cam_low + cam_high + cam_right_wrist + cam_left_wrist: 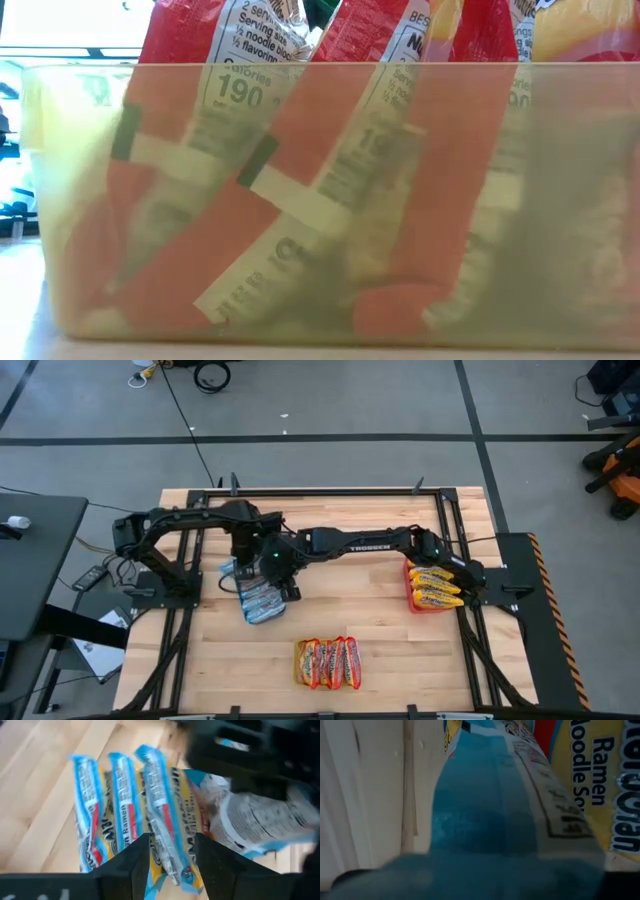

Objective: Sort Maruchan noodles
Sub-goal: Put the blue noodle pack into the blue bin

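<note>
Several silvery-blue Maruchan noodles packets (262, 602) stand on edge in a row at the table's left middle. They show closely in the right wrist view (120, 815). My right gripper (172, 847) hovers open over the row (286, 586), one finger on each side of one packet's top edge (162, 820). My left gripper (244, 567) points down at the row's far end, shut on another blue-and-white packet (255, 820). That packet fills the left wrist view (510, 820). My left gripper holds the blue-and-white packet (235, 812) from above, pointing down. The packet hangs below the gripper beside the row. The packet itself hides the fingers in the left wrist view, so the part held does not show. My right gripper's fingers (132, 865) flank one packet; I cannot tell whether they touch it.
A red tray (412, 600) at the right holds yellow-orange packets (436, 588). Red-orange packets (327, 662) stand in a clear-walled tray (60, 200) near the front edge. Black rails (455, 530) frame the wooden table. Both arms crowd the left middle.
</note>
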